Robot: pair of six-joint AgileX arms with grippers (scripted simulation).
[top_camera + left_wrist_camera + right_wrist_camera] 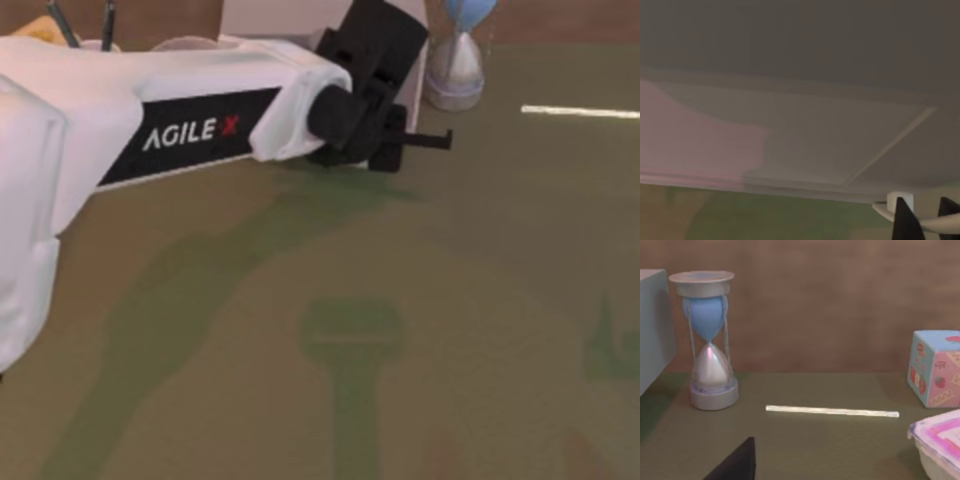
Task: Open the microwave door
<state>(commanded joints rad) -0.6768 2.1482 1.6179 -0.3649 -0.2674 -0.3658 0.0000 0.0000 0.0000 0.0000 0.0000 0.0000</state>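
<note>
The white microwave (285, 20) stands at the table's far edge, mostly hidden behind my left arm. Its side shows as a pale block (652, 325) in the right wrist view. In the left wrist view the microwave door (830, 135) fills the picture at very close range, with its white handle (902, 199) at one edge. My left gripper (927, 220) is at that handle, and its dark fingers (905, 222) are shut on the handle's pale bar. In the top view this gripper (405, 140) sits against the microwave's front. Only one dark fingertip (742, 457) of my open right gripper shows, with nothing by it.
A blue-and-white hourglass (458, 60) stands just right of the microwave. A thin white stick (580, 112) lies on the green table to its right. A patterned carton (935, 367) and a pink-lidded tub (940, 445) sit farther right.
</note>
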